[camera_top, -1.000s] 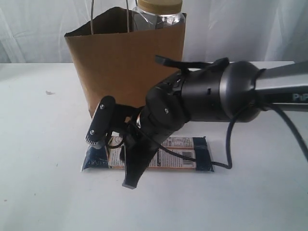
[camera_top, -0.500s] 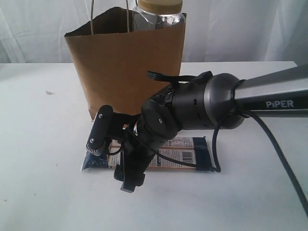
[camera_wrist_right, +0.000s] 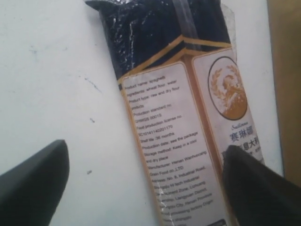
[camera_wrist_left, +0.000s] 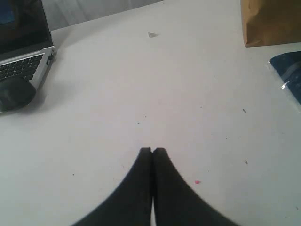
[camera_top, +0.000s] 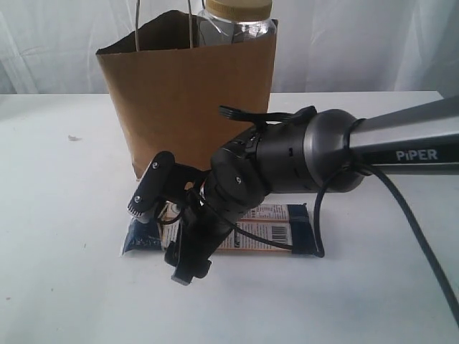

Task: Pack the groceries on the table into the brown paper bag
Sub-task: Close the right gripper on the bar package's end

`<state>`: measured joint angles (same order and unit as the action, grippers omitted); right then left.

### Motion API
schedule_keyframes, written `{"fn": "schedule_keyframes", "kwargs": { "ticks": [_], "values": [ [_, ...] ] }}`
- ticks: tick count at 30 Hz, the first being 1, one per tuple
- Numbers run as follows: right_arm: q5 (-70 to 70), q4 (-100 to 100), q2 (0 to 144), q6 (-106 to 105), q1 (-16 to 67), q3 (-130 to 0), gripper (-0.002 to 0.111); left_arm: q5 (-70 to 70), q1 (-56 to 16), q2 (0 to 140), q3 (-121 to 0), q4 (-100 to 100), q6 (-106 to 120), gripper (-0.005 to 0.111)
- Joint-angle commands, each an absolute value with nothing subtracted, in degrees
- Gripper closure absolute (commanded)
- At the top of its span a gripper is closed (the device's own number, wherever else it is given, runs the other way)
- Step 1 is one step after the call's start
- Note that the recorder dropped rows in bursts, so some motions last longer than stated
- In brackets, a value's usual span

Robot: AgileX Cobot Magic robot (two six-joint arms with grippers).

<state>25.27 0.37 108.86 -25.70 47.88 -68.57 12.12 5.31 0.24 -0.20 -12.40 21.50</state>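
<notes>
The right hand (camera_top: 163, 240) stands wide open and empty, its two fingers spread to either side of the packet (camera_top: 280, 229). In the right wrist view one finger (camera_wrist_right: 35, 183) sits over bare bench and the other (camera_wrist_right: 256, 188) is at the packet's far long edge, on the bag's side. The packet's printed label shows between them. The fingertips do not touch the bench yet.

The packet lies flat on the bench (camera_top: 57, 215), long side towards the bag (camera_top: 186, 100) and just in front of its foot. The bag stands upright behind it, mouth open. A jar (camera_top: 237, 21) with a yellow lid shows above the rim; it looks to be inside, though it could stand just behind. No other groceries are in view.

The left hand (camera_wrist_left: 151, 151) is closed tight on nothing, hanging over bare bench off to the side, near a laptop (camera_wrist_left: 23, 61) at the bench's edge.

The step in hand, as I judge it, is the pick-up of the packet. The next move calls for a short drop until the fingers straddle its narrow width, then a firm close. A flat, slippery wrapper gives little to bite on. After that it needs a lift clear above the bag's rim, and probably a tilt, so the packet goes in end first.
</notes>
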Motion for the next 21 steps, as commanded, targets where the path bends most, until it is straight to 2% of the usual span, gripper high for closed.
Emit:
{"fn": "schedule_keyframes", "kwargs": {
  "ticks": [1, 14, 21],
  "values": [
    [25.31, 0.44, 108.66, -25.07, 47.91, -68.73, 0.021, 11.99, 4.86, 0.00, 0.00, -12.55, 21.47, 0.107],
    [32.29, 0.00, 108.66, -22.92, 47.91, -69.64, 0.019, 11.99, 4.86, 0.00, 0.00, -12.55, 21.47, 0.107],
    [41.14, 0.00, 108.66, -35.33, 48.28, -74.31, 0.019, 11.99, 4.86, 0.00, 0.00, -12.55, 21.47, 0.107]
  ]
}}
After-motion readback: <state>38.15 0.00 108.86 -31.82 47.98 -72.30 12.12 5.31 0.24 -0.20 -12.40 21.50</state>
